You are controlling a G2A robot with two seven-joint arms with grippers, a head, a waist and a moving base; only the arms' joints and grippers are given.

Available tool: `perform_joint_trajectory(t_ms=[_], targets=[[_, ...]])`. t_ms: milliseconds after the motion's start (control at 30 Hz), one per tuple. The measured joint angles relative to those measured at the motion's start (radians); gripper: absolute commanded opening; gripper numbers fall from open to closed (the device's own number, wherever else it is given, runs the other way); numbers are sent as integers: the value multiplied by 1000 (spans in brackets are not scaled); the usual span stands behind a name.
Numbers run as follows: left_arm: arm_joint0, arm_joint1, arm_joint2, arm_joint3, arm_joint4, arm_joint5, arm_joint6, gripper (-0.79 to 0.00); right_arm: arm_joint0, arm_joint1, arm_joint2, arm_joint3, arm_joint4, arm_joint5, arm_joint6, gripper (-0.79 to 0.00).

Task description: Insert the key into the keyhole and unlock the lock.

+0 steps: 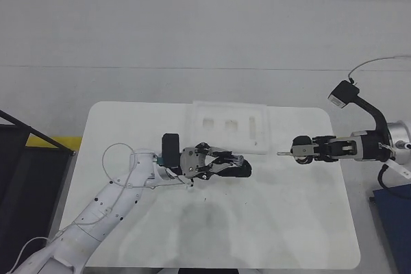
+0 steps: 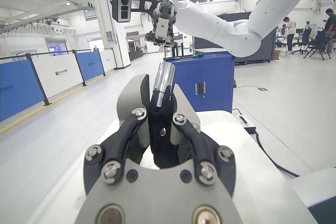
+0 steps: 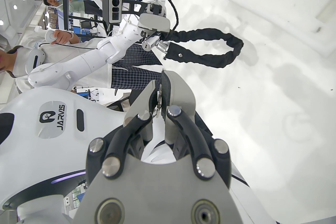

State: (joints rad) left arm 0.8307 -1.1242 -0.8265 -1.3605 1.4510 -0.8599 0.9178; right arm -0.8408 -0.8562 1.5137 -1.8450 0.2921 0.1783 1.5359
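The desk [image 1: 281, 219] is white with rounded corners and stands on a pale grey floor. A yellow strip [image 1: 55, 142] lies on the floor beside its left side. A white foam tray [image 1: 229, 127] with three recesses lies at the far edge of the desk. The left wrist view looks out into a large hall with ceiling lights, blue-and-white barriers [image 2: 65, 72] and a blue cabinet [image 2: 207, 80] beyond the desk.

The lock [image 1: 222, 166], sleeved in black fabric, is held above the middle of the desk. The left jaws are clamped on it. The right jaws are closed on the key [image 1: 282, 153]. The key's tip points toward the lock, with a clear gap between the two.

View-specific detail:
- The top view shows the gap between the key and the lock, and both arms over the desk.
- The left wrist view shows the chrome cylinder [image 2: 162, 83] side-on, projecting past the fingertips.
- The right wrist view shows the cylinder's end face with a dark slot, the black loop [image 3: 210, 49] standing clear of the left jaws, and the key edge-on between the pads.
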Motion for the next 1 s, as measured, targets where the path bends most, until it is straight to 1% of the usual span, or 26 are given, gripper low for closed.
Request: perform_joint_trajectory(t_ms=[100, 200, 333, 667, 733, 867, 1000], targets=[[-10, -13, 21, 34, -11, 16, 59, -785, 4, 9, 2, -23, -8, 26, 0, -785], [-21, -26, 48, 56, -40, 39, 82, -785, 3, 16, 9, -46, -10, 49, -2, -785], [-32, -42, 81, 82, -89, 71, 113, -785, 2, 16, 11, -48, -8, 51, -3, -785], [-33, -43, 84, 84, -92, 72, 115, -785, 2, 16, 10, -48, -8, 51, -3, -785], [-33, -43, 84, 84, -92, 73, 115, -785, -10, 17, 8, -57, -12, 50, -21, -785], [-9, -44, 76, 49, -92, 108, 63, -785, -15, 28, 18, -87, -50, 61, -10, -785], [6, -52, 84, 39, -77, 132, 75, -785, -4, 36, 15, -117, -61, 92, 0, -785]])
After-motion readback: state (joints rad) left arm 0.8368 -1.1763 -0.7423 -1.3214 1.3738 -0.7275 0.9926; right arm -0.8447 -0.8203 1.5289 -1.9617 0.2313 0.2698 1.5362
